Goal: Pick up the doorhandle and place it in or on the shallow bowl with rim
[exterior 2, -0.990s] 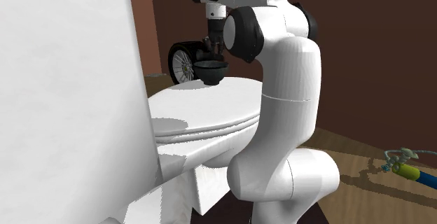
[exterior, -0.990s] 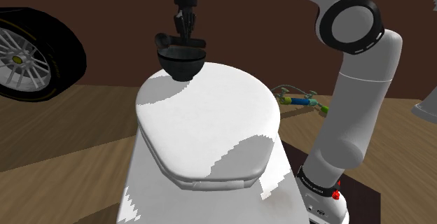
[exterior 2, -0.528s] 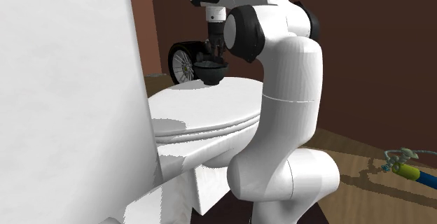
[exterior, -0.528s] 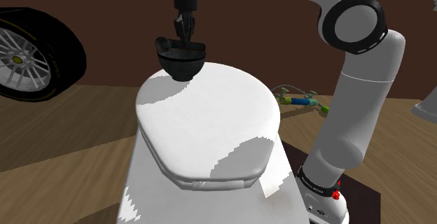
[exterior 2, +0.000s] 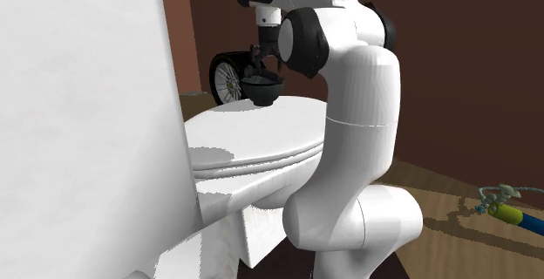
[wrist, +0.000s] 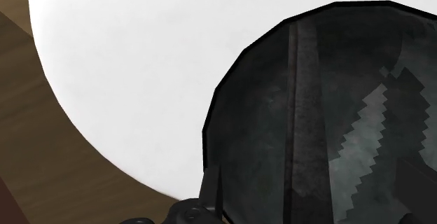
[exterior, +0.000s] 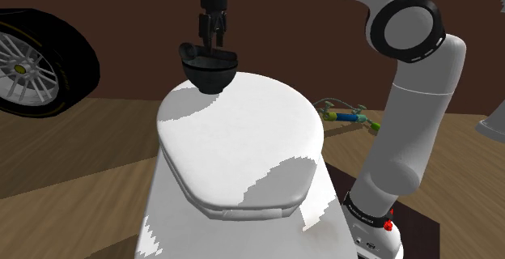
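Since 1 second ago the doorhandle (wrist: 304,117) has gone from the gripper down into the dark bowl (exterior: 209,73), while the gripper (exterior: 213,42) has gone down a little. It is a long, thin, dark bar that runs across the inside of the bowl. I think it is hard and stiff, maybe a bit heavy and slippery, so the best place to grab it is across the middle of the bar. The 2 fingers look apart and hold nothing, right above the bowl. In the shoulder view the bowl sits at the 12 o'clock end of the white toilet lid (exterior: 243,144). A wheel (exterior: 32,63) is off at 9 o'clock.
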Robot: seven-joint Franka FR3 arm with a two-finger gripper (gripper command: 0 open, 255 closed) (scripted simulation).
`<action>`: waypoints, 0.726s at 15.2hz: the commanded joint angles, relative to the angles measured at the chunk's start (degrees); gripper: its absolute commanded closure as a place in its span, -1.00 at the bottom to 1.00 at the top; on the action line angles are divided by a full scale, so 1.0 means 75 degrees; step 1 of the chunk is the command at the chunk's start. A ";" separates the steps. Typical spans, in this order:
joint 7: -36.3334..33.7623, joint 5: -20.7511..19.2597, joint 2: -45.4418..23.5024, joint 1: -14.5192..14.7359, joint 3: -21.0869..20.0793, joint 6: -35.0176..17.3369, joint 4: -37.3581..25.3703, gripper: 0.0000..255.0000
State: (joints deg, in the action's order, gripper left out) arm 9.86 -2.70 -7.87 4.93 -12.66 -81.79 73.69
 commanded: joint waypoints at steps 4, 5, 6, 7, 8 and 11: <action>-0.0057 -0.0175 -0.0661 0.0146 -0.0048 0.1239 -0.1882 -1.00; -0.0056 -0.0175 -0.0661 0.0146 -0.0047 0.1239 -0.1882 -1.00; -0.0056 -0.0175 -0.0660 0.0145 -0.0047 0.1238 -0.1880 -1.00; -0.0056 -0.0175 -0.0661 0.0146 -0.0047 0.1239 -0.1882 -1.00; -0.0056 -0.0175 -0.0661 0.0146 -0.0047 0.1239 -0.1882 -1.00; -0.0056 -0.0175 -0.0661 0.0146 -0.0047 0.1239 -0.1882 -1.00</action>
